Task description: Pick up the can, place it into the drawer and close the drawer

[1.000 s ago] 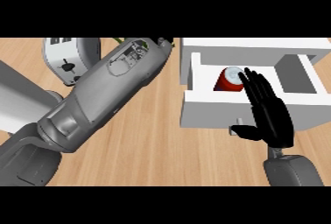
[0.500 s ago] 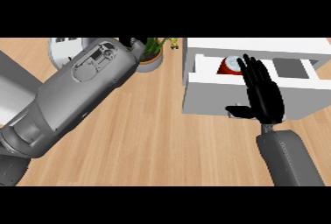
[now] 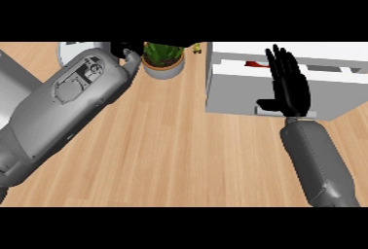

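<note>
The right hand (image 3: 289, 87) lies flat, fingers straight, against the white drawer (image 3: 237, 85) front — only a red sliver of the can (image 3: 253, 63) shows inside. The left hand (image 3: 129, 50) is mostly hidden near a potted plant (image 3: 163, 58); its fingers cannot be told.

Two grey forearms, smooth rounded casings; left forearm (image 3: 72, 104) shows outlined oval panel; right hand (image 3: 289, 90) matte black

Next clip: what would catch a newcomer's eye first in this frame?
Most striking is the black right hand, fingers straight, laid flat against the front of the white drawer at the upper right, where only a sliver of the red can shows in the narrow gap. At the left, the big grey left forearm runs diagonally up toward a potted plant.
</note>
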{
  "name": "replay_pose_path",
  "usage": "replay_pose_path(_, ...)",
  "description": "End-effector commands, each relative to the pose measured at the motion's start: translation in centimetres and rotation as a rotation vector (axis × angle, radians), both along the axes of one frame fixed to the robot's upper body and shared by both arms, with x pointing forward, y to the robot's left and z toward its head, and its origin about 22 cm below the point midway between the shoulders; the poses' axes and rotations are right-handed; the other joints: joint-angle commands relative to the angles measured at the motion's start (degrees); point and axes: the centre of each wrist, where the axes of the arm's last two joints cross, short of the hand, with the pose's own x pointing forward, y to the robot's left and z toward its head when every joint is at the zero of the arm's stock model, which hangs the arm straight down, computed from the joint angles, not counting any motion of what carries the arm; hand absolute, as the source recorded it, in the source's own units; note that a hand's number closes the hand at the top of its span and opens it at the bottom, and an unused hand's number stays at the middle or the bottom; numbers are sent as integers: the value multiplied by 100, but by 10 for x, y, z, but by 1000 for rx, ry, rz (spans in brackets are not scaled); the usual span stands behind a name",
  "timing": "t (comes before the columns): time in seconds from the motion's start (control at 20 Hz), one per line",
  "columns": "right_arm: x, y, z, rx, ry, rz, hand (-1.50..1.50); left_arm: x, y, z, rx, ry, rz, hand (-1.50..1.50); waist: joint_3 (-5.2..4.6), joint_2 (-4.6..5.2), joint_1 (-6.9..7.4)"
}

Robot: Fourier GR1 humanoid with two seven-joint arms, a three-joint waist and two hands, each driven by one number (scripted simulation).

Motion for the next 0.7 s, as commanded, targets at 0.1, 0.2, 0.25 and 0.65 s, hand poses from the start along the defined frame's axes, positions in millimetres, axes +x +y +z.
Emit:
replay_pose_path(0.1, 22, 21, -13, 23, 29, -25, -150, -8, 26, -2, 22, 10, 0, -150, 107, 146, 87)
replay_pose_path(0.2, 38, 21, 8, 44, 4, -24, -150, -10, 36, -15, 9, 37, -3, -150, 104, 148, 20)
replay_pose_path(0.25, 34, 24, -4, 38, -2, -29, -150, -15, 29, -36, 6, 24, 3, -150, 105, 171, 13)
replay_pose_path(0.65, 65, 16, 40, 19, -32, -50, -150, -27, 50, -30, 16, 22, -5, -150, 107, 209, 136)
